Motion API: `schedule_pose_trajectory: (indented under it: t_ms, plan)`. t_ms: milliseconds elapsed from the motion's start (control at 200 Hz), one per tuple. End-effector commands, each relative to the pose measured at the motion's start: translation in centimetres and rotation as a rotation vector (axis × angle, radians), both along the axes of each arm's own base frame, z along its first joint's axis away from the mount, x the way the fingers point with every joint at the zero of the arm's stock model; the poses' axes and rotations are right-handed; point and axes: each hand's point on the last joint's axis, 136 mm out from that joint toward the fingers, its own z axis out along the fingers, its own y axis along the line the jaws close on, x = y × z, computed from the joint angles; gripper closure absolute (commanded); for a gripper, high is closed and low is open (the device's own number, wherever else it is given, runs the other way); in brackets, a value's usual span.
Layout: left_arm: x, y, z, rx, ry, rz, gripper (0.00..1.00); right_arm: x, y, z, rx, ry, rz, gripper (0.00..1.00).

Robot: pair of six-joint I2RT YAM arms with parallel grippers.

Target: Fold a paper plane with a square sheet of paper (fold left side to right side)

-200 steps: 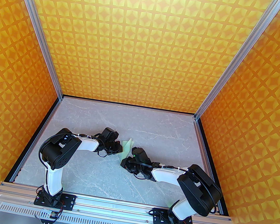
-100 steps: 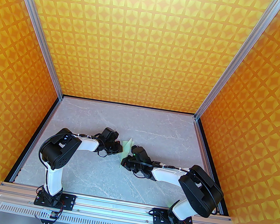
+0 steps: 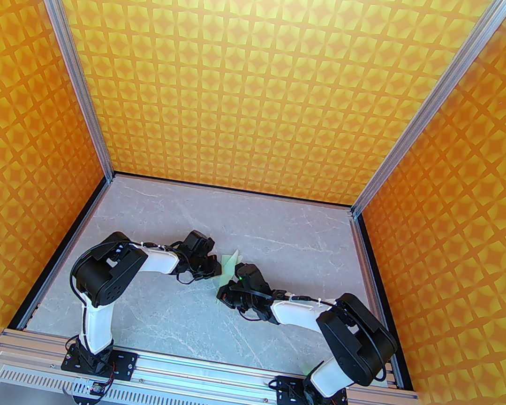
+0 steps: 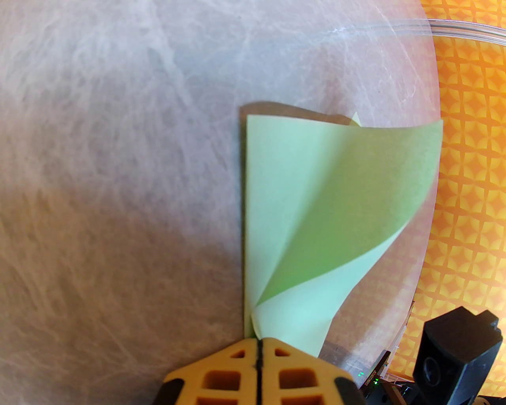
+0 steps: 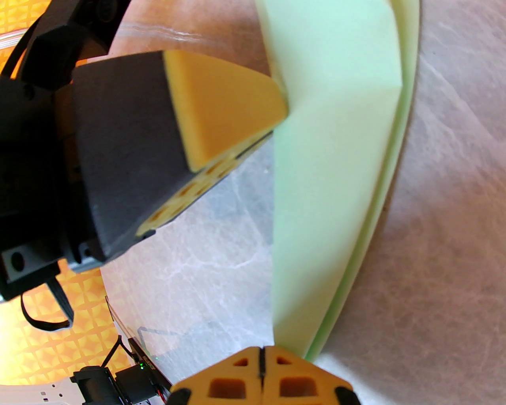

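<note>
Both grippers are clamped shut on the paper (image 4: pixel 292 178). Just ahead of the left gripper (image 4: pixel 257 343) a flap curls upward; the right wrist view adds the right gripper (image 5: pixel 261 352) closed near one end of the sheet, layered edges running ahead over the counter (image 5: pixel 454 197).

Both arms bend inward with elbows raised, and the wrists are low and face each other. The left gripper (image 4: pixel 259 343) has its jaws pressed together on a side edge of the square sheet of paper (image 4: pixel 300 178). The right gripper (image 5: pixel 261 351), just beside it, is closed too.
</note>
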Motion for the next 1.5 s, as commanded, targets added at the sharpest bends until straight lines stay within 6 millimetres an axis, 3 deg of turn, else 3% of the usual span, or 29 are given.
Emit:
schedule_pose_trajectory:
  t_ms: [0,1055,1495]
  plan:
    - [-1.9,-1.1,-2.3,0.039,0.049,-0.039,0.92,0.0,0.5,-0.2,-0.01,0.006,0.02,0.97]
    - [-1.9,-1.2,-2.6,0.043,0.054,-0.042,0.92,-0.5,-0.8,-2.0,-0.075,0.025,0.003,0.98]
    - [-1.9,-1.2,-2.5,0.041,0.051,-0.043,0.92,-1.4,-2.0,-4.0,-0.11,0.062,-0.022,0.98]
